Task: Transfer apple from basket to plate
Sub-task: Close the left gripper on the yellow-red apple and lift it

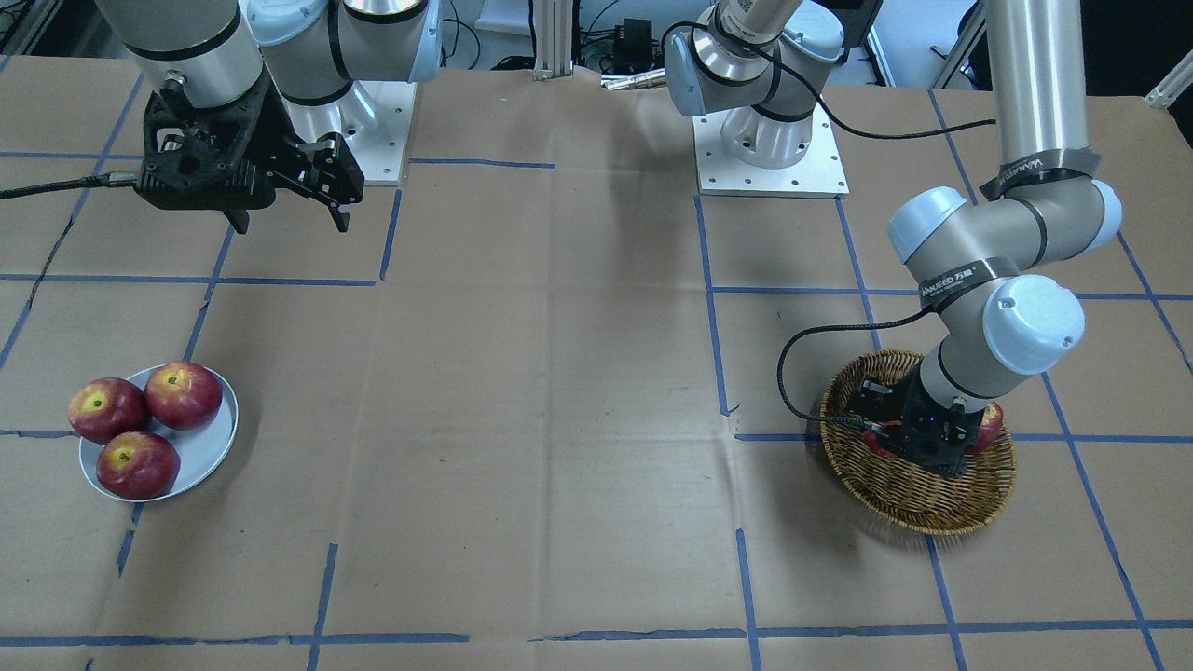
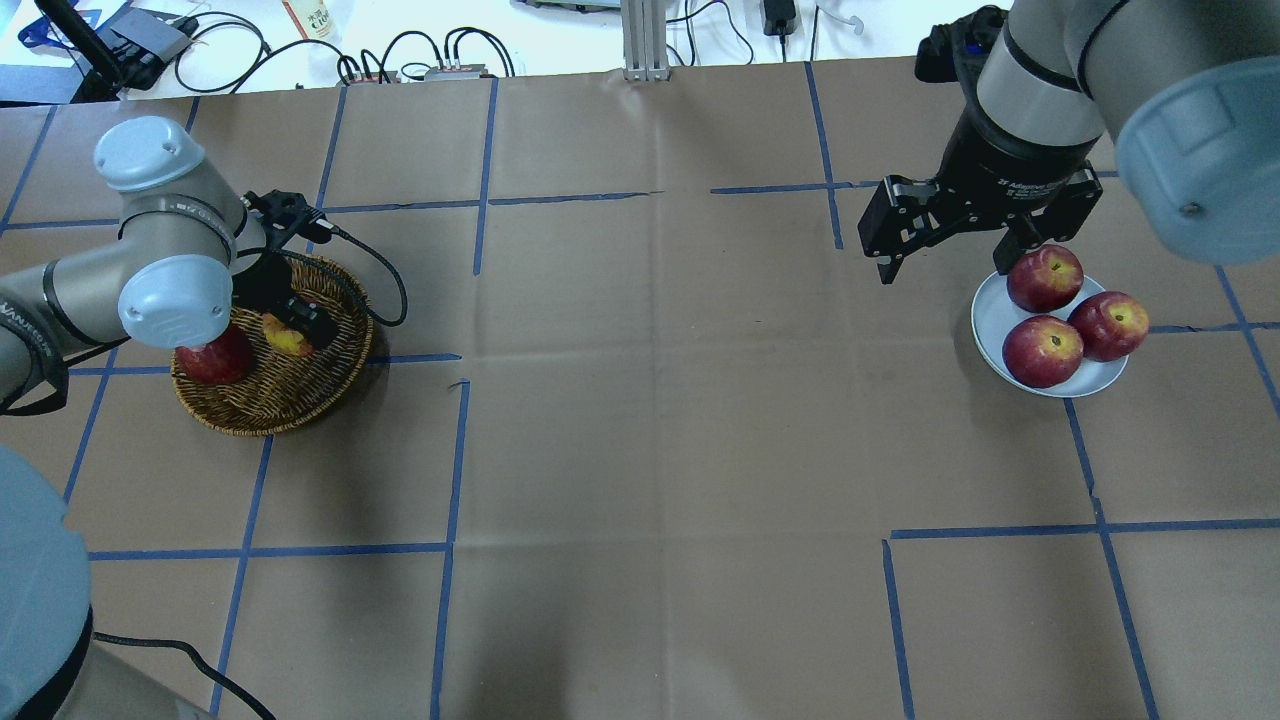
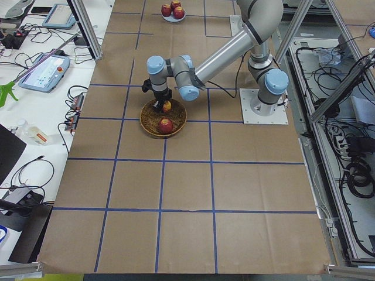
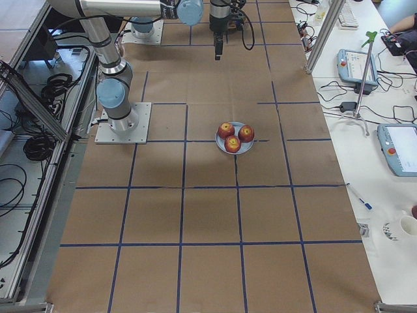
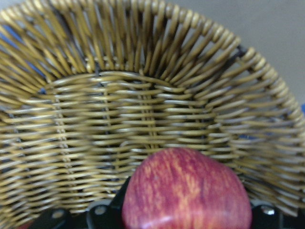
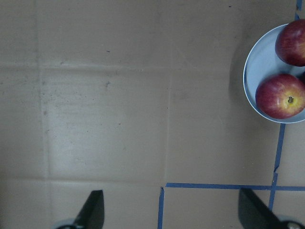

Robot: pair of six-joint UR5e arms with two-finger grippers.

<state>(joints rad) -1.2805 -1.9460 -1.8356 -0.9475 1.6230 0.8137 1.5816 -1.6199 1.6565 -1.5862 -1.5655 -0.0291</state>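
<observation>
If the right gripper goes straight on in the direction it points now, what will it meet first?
Probably the paper-covered table: the right gripper points down beside the plate, not over it.

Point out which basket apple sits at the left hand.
The streaky orange-red apple with the yellow patch, by the left hand; the darker red apple lies apart.
</observation>
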